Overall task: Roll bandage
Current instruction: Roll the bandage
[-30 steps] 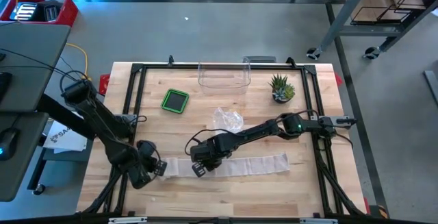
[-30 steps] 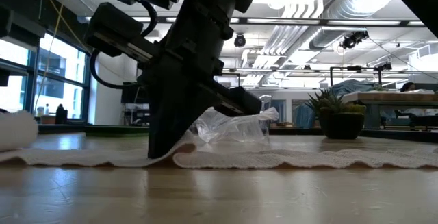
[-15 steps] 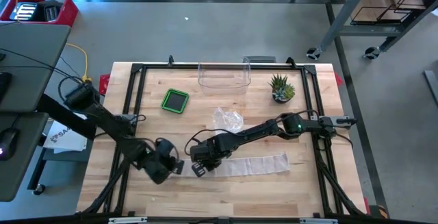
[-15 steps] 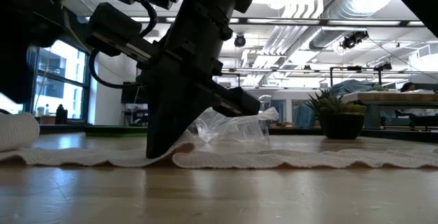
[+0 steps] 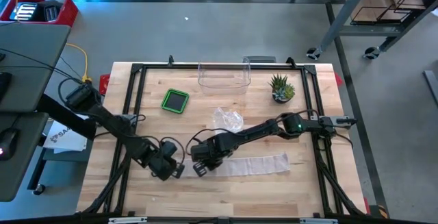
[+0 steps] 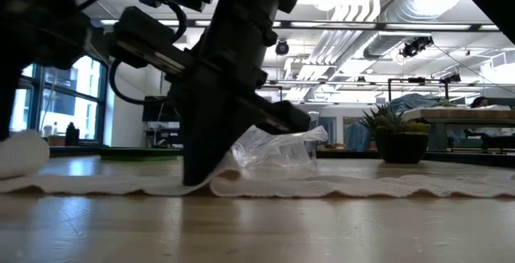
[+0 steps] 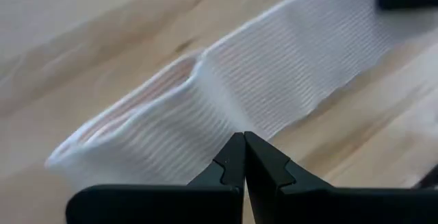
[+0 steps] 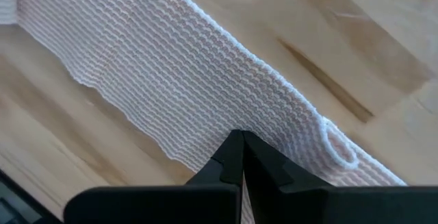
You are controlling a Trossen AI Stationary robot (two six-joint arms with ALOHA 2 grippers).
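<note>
Left claw (image 5: 175,171) is shut tight with nothing between its tips, and it sits right at the rolled end of the bandage (image 5: 253,164), likely to push the roll along. Right claw (image 5: 199,170) is shut too, empty, tip pressed on the bandage near that roll, probably to keep the strip from sliding. Beyond the roll, the bandage lies flat on the tabletop (image 5: 260,196).
</note>
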